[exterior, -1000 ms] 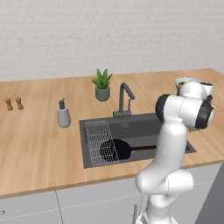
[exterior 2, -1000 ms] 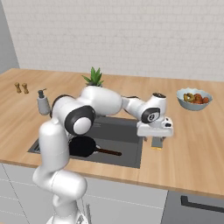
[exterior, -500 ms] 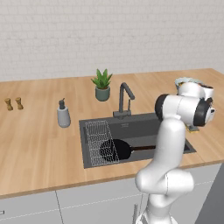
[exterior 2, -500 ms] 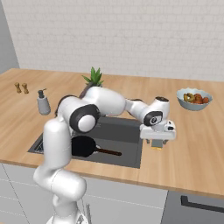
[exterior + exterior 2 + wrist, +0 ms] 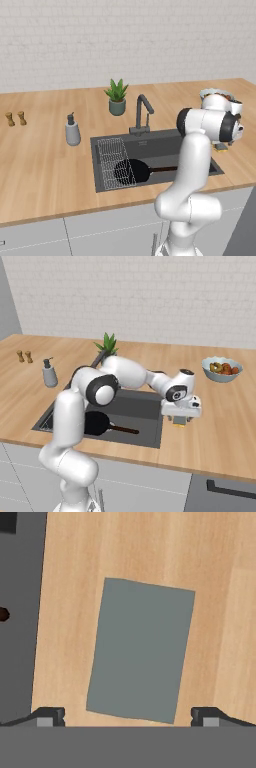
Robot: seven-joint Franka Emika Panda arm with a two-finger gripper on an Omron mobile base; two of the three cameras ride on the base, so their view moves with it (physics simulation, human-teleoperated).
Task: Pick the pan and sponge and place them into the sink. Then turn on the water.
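The black pan [image 5: 132, 171] [image 5: 95, 423] lies in the dark grey sink [image 5: 160, 147] [image 5: 140, 406], partly under the wire rack [image 5: 114, 160], its thin brown handle pointing right. The sponge [image 5: 140, 652] lies flat on the wooden counter just right of the sink, grey face up, and its yellow side [image 5: 179, 425] peeks out under the hand. My gripper [image 5: 127, 716] [image 5: 181, 420] [image 5: 222, 146] hangs straight over it, open, with one fingertip on each side of the sponge's near end. The sink's edge [image 5: 15, 587] runs along the left of the hand view.
A dark faucet [image 5: 142, 112] stands behind the sink, with a potted plant [image 5: 117, 97] beyond it. A soap dispenser [image 5: 72, 132] and two small shakers [image 5: 15, 118] are to the left. A grey fruit bowl [image 5: 222, 368] sits at the back right.
The hand has sunk a little closer to the sponge. The pan and the sponge have stayed where they were.
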